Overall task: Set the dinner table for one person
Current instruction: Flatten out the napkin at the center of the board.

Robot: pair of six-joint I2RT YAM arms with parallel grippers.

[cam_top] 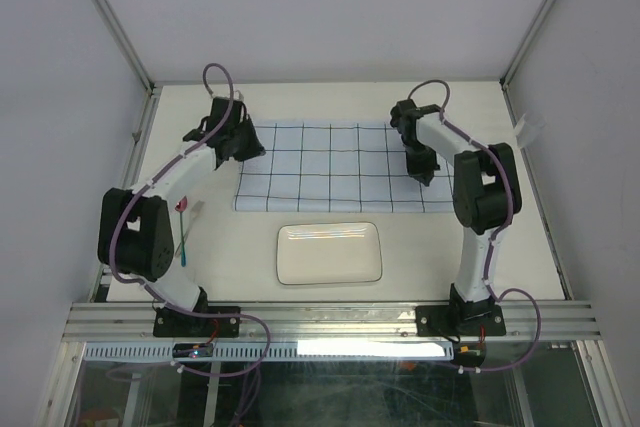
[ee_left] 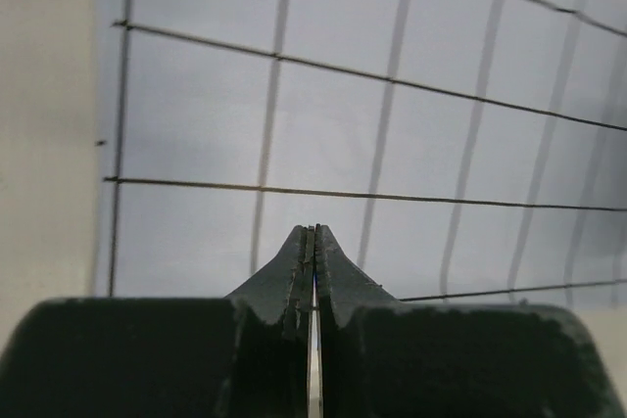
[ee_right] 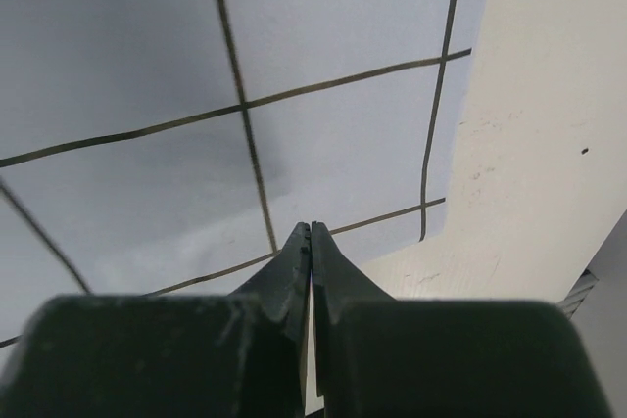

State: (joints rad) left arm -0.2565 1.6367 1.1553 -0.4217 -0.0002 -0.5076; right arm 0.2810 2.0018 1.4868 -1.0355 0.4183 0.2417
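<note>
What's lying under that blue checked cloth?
The cloth lies flat on the white table, which shows around its edges. Whatever is directly beneath is covered, so I cannot tell; no bump shows.

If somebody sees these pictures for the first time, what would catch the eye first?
A pale-blue cloth with dark grid lines lies spread flat at the far middle of the dinner table. The left gripper and the right gripper, both shut, stand at its two short ends. A white rectangular plate sits on the near side of it.
</note>
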